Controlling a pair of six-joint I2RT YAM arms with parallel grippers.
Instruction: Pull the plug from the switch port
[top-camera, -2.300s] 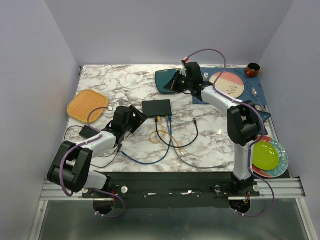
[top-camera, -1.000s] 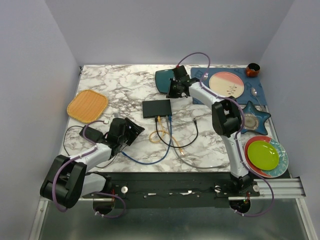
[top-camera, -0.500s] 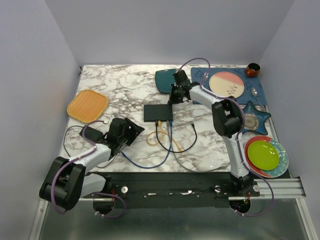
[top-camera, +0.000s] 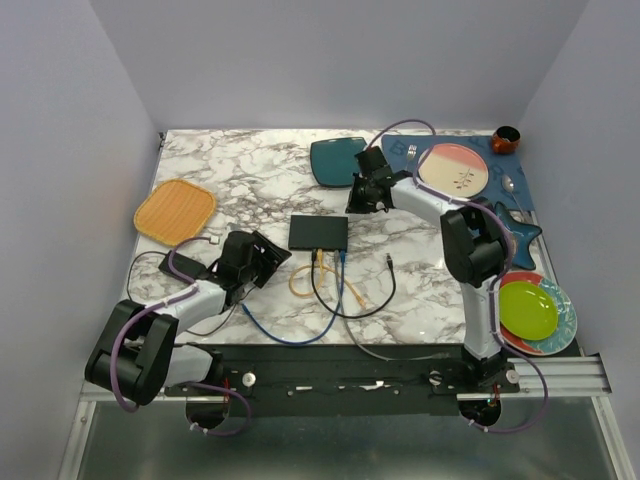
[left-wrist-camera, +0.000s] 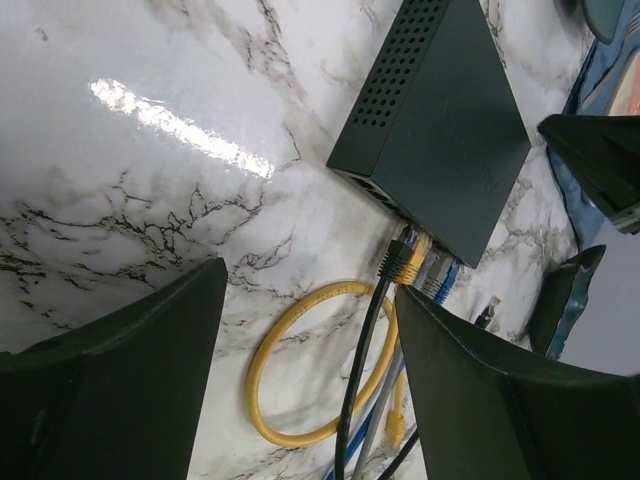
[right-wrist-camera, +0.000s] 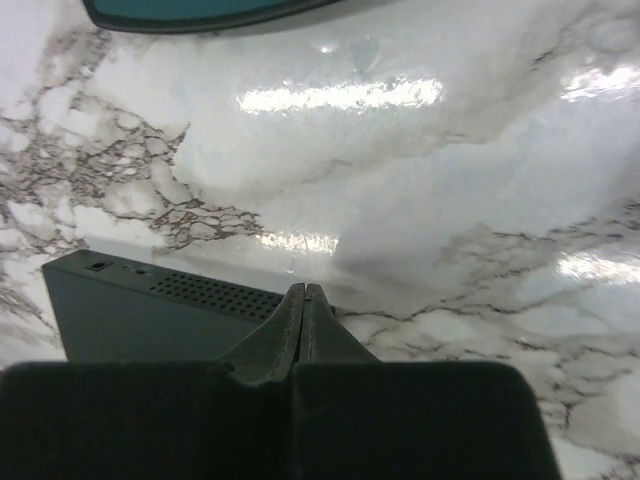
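The switch (top-camera: 319, 232) is a flat black box lying mid-table, also seen in the left wrist view (left-wrist-camera: 440, 120) and the right wrist view (right-wrist-camera: 130, 310). Several cables enter its near edge; a plug (left-wrist-camera: 403, 262) with a yellow boot sits in a port beside blue and grey ones (left-wrist-camera: 437, 278). My left gripper (top-camera: 264, 255) (left-wrist-camera: 310, 280) is open, low over the table to the switch's near left, its fingers apart beside a yellow cable loop (left-wrist-camera: 300, 370). My right gripper (top-camera: 360, 195) (right-wrist-camera: 305, 292) is shut and empty by the switch's far right corner.
A dark teal plate (top-camera: 338, 160) lies behind the switch. Loose cables (top-camera: 330, 295) sprawl toward the near edge. An orange tray (top-camera: 175, 211) is at the left. A blue mat with a pink plate (top-camera: 453, 168), a star dish (top-camera: 505, 235) and stacked plates (top-camera: 528, 308) fill the right.
The right gripper has come away from the teal plate toward the near side, and the switch has slid a little nearer and to the right. The left gripper has moved a little toward the near side and down.
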